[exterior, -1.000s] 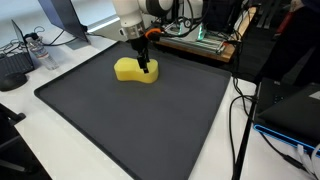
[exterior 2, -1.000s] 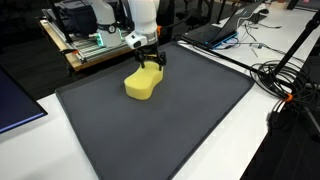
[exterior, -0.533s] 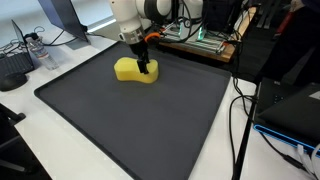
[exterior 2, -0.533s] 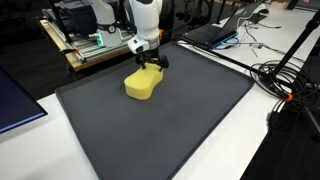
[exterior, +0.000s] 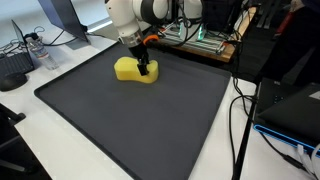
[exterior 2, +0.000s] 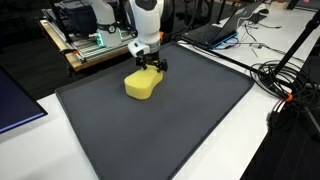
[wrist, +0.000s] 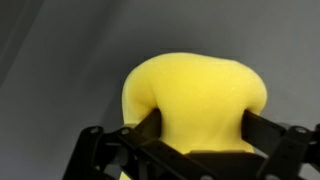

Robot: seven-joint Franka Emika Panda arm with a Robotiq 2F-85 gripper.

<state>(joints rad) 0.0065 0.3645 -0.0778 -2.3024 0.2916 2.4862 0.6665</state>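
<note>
A: Your claw has both fingers pressed into opposite sides of the yellow sponge. In the wrist view the foam dents inward where they bite, so you are gripping it, though only across one end.

B: That is your first worry. The sponge lies flat on the dark mat, close to the mat's edge on the robot's side, and most of its body sticks out past your fingers. If you lift from there, I'd expect the free end to droop and twist in the grip.

A: It's soft, too. Squeeze harder and the foam may bulge and squirt out between the fingers. Squeeze less and it could slide free partway up. You can't judge from these views how deep the pads sit.

B: Watch your height as well. Your fingertips look very near the mat in both exterior views. Push down any further and you risk scraping or snagging the mat and dragging it along.

A: Then look outward. The robot's base stand is just behind your arm, and loose cables lie along the mat's side. A wide swing with a floppy sponge could brush either.

B: So go slowly and stay over the mat.
</note>
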